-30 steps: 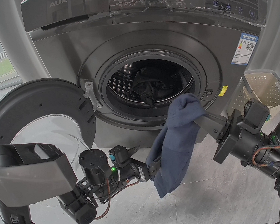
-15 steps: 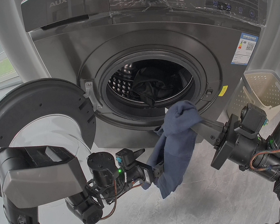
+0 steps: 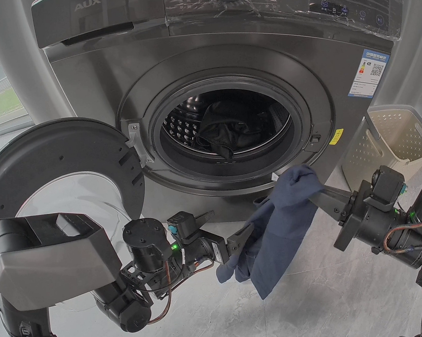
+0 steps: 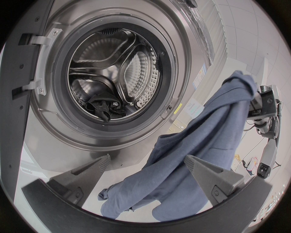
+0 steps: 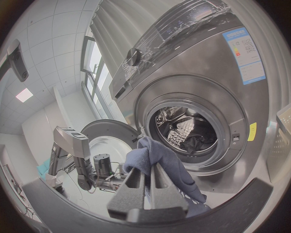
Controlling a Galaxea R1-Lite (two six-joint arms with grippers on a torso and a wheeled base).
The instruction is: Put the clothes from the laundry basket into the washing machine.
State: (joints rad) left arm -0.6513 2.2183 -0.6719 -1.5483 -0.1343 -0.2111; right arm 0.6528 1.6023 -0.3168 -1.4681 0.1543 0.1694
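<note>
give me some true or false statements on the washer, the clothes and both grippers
The door is open. True.
The right gripper is shut on the blue garment. True.
The drum is empty. False: a black garment lies in it.
The left gripper clamps the blue garment. False: its jaws stand apart.
The basket stands left of the washer. False: it stands on the right.

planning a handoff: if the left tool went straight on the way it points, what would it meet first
The open left tool would most likely meet the blue garment first; it hangs from the shut right tool right across that line, though depth is unclear.
</note>
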